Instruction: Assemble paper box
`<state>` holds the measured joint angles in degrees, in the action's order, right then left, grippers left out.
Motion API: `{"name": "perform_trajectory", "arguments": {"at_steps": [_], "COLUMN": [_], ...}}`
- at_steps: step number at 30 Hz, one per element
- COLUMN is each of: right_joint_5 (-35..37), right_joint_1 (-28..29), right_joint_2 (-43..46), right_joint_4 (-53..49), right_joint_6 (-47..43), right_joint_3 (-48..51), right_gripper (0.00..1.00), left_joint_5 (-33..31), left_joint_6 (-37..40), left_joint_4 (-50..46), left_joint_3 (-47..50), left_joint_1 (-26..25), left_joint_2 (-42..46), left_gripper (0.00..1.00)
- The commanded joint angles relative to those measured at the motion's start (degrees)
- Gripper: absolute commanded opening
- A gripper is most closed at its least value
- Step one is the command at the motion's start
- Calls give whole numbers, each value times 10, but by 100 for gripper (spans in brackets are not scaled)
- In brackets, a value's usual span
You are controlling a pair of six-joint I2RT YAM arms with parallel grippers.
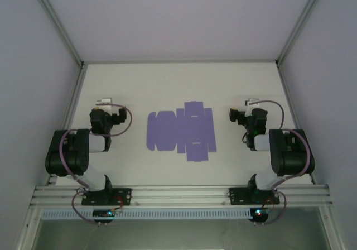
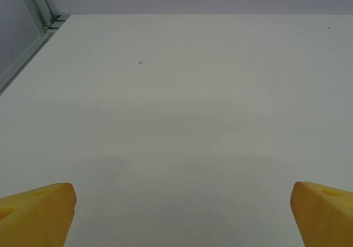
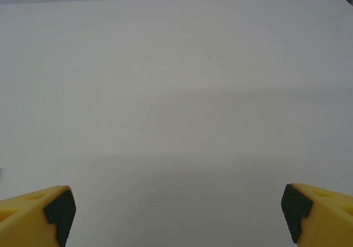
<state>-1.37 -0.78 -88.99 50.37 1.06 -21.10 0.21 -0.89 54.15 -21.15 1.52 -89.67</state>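
So, nothing folded yet: the paper box is a flat lilac blank lying unfolded on the table, with nothing touching it. I have the left gripper well off to the blank's left and the right gripper well off to its right. Both have their jaws spread wide with nothing between them, and both are aimed past the blank rather than at it.

The step in hand, as I read it, is the approach. My plan is to swing both wrists in toward the blank and come in low. One arm pins the big left panel flat and the other works a fingertip under a flap at the blank's right edge. Thin card flat on a table won't pinch from above, so I'd lift from the edge and fold along a crease. The creases are too faint to read from overhead. The narrow flaps probably sit on the blank's right half, and I'd confirm that on a wrist cam before committing.
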Motion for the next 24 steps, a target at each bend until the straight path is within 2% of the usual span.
{"name": "perform_trajectory", "arguments": {"at_steps": [1, 7, 12, 14, 17, 19, 21, 24], "right_joint_5": [-6, -7, 41, 74, 84, 101, 134, 168], "right_joint_1": [-1, -2, 3, 9, 19, 38, 74, 152], "right_joint_2": [1, 2, 60, 103, 162, 196, 210, 196], "right_joint_4": [-9, -3, -25, -90, -176, -308, -437, -563], "right_joint_6": [9, 9, 5, 3, 3, 11, 41, 106], "right_joint_3": [-6, -3, 3, -13, -45, -97, -163, -229], "right_gripper": [99, 99, 99, 99, 99, 99, 99, 98], "left_joint_5": [9, 5, -6, -7, -5, 2, 13, 78], "left_joint_6": [4, 3, -5, -13, -48, -87, -140, -172], "left_joint_4": [0, 0, -107, -162, -266, -362, -449, -479], "left_joint_3": [1, 0, -26, -39, -80, -123, -160, -163], "left_joint_1": [6, 6, 6, 6, 4, 1, -7, -50], "left_joint_2": [10, 13, 77, 116, 156, 170, 175, 183], "left_gripper": [99, 100, 100, 99, 100, 100, 100, 100]}}
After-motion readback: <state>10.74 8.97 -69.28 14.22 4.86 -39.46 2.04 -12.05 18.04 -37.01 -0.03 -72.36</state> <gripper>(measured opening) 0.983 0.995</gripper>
